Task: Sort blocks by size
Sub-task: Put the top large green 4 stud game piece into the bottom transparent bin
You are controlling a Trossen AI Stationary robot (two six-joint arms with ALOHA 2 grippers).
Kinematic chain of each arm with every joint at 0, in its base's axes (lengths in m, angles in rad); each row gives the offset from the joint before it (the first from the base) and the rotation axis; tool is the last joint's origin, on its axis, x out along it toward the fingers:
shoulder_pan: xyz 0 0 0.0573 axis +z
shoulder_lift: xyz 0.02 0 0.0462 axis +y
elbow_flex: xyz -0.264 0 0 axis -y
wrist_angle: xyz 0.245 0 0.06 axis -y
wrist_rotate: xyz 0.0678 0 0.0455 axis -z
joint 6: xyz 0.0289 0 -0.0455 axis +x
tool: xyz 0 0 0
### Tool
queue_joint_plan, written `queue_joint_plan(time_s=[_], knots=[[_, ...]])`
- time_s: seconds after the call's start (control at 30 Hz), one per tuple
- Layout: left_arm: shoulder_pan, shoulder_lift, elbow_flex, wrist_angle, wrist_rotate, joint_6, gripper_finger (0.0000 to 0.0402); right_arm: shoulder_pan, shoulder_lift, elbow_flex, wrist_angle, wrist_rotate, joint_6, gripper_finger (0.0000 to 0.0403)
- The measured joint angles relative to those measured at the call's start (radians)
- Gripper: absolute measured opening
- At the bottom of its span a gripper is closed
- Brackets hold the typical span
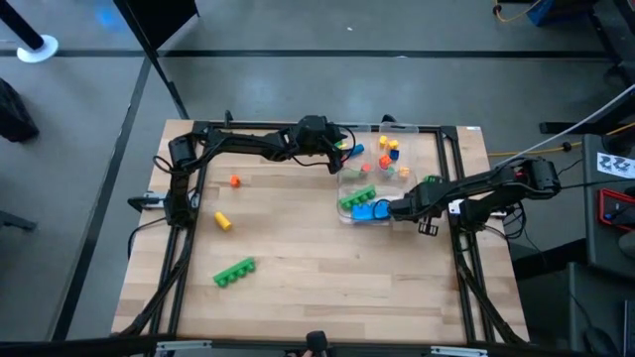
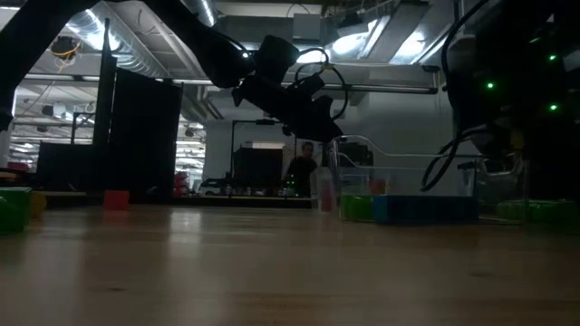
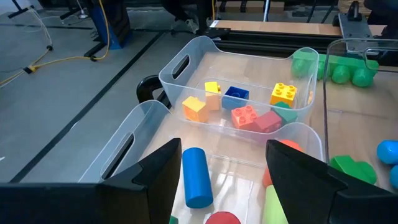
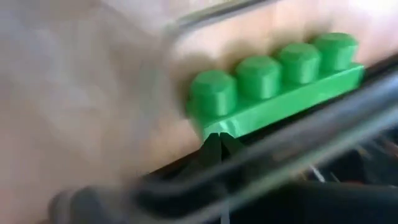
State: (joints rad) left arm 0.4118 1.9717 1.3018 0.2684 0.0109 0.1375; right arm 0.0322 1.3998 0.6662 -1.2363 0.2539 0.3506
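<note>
My left gripper (image 1: 340, 159) (image 3: 224, 163) is open above a clear tray (image 3: 140, 116) that holds a blue cylinder (image 3: 197, 177) and red and green pieces. The tray beyond it (image 3: 186, 55) holds small yellow, orange, blue and red blocks (image 3: 244, 114). My right gripper (image 1: 394, 209) (image 4: 219, 142) is shut, low beside a blue block (image 1: 371, 210) and a green studded bar (image 1: 357, 196) (image 4: 273, 87). Loose on the table lie an orange block (image 1: 235, 180), a yellow block (image 1: 223, 220) and a green bar (image 1: 234, 271). My right gripper's shut tips stand at the near long edge of the green studded bar (image 4: 214, 127), close to one end. The view is blurred, and I cannot tell whether they touch it or the blue block beside them.
The clear trays (image 1: 385, 131) stand at the table's far right, between the two arms. Dark frame rails (image 1: 448, 169) run along the table's sides. Bare wood lies in the middle and near part of the table. A person shows far off in the room (image 2: 302, 167).
</note>
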Motion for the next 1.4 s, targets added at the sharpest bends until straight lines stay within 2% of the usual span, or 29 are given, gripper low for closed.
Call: queue_joint_plan(time_s=[0.13,0.3,0.53,0.83,0.97,1.17,1.4], knots=[[0.0,0.0,0.0,0.0,0.0,0.0,0.0219,0.0,0.0,0.0,0.007,-0.029,-0.02,0.0001],[0.0,0.0,0.0,0.0,0.0,0.0,0.0219,-0.005,0.002,0.001,-0.003,0.038,0.003,0.0001],[0.0,0.0,0.0,0.0,0.0,0.0,0.0219,-0.006,0.003,0.01,-0.011,0.058,0.003,0.0001],[0.0,0.0,0.0,0.001,0.0,0.0,0.0219,-0.007,0.002,0.066,0.067,0.069,-0.052,0.0001],[0.0,0.0,0.0,0.001,0.0,0.0,0.0219,-0.007,-0.002,0.078,0.027,0.069,-0.093,0.0001],[0.0,0.0,0.0,0.001,0.0,0.0,0.0219,-0.007,-0.015,0.087,-0.094,0.121,-0.062,0.0001],[0.0,0.0,0.0,0.002,0.0,0.0,0.0219,-0.049,-0.014,0.07,-0.081,0.129,-0.049,0.0001]])
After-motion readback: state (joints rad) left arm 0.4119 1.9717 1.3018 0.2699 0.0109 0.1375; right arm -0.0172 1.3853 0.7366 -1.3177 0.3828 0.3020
